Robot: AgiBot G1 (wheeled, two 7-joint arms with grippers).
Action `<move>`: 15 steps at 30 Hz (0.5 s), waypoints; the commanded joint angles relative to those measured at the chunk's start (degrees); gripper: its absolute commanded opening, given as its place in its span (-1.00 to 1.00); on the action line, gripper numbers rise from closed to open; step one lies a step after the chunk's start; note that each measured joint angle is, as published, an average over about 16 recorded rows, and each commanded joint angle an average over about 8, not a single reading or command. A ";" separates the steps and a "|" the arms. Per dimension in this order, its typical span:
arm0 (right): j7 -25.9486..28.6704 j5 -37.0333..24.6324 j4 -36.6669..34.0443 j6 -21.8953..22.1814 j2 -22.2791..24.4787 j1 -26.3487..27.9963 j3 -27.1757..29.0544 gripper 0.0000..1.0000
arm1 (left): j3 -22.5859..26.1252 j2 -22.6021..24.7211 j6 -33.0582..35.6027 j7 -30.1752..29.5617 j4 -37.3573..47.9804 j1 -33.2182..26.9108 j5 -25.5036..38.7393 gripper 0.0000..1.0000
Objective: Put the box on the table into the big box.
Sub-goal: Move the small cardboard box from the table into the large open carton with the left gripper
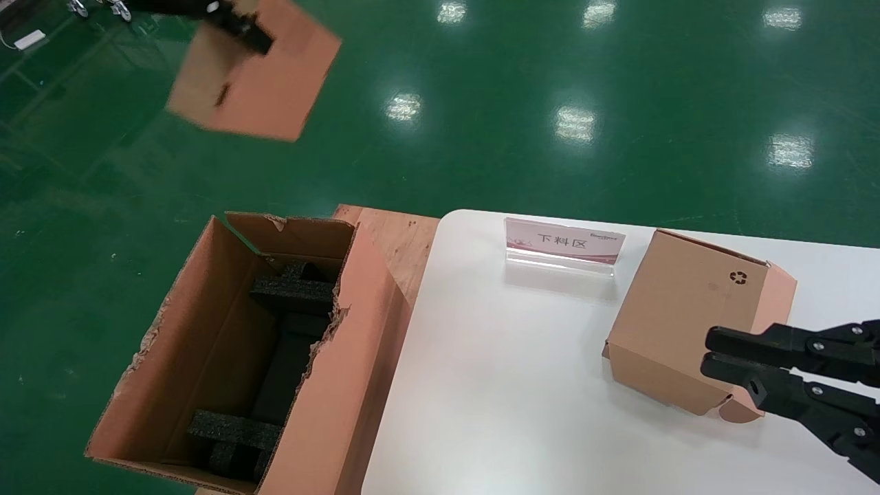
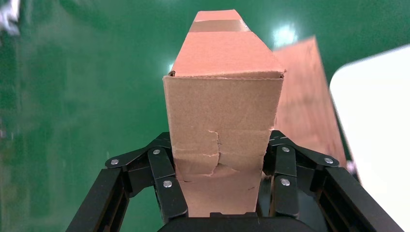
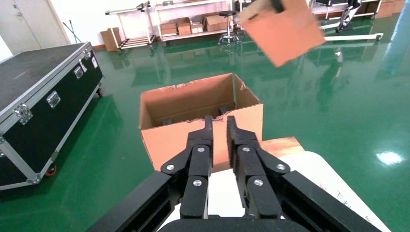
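Item: the box [image 1: 258, 75], stiff, light-looking cardboard, crushable. We hold it aloft beyond the big box [image 1: 227, 357], left gripper [image 2: 220, 186] clamped across its sides; right gripper [image 3: 218, 128] closed, empty, over the table [image 1: 515, 357].

Your small plain brown box [image 1: 258, 82] hangs tilted in the air over the green floor, well beyond the big box [image 1: 206, 357], which stands open beside the counter, rim torn, black foam blocks inside.
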 commanded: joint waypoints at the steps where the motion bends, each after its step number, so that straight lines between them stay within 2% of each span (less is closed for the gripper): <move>1: 0.00 0.00 0.00 0.00 0.00 0.00 0.00 1.00 | 1.32 0.22 2.55 2.10 2.58 -1.26 -1.51 -1.00; 7: 0.00 0.00 0.00 0.00 0.00 0.00 0.00 1.00 | 5.24 0.31 9.09 3.14 9.20 -3.94 -5.43 -1.00; 15: 0.00 0.00 0.00 0.00 0.00 0.00 0.00 1.00 | 11.82 1.57 15.61 0.91 17.37 -6.80 -11.71 -1.00</move>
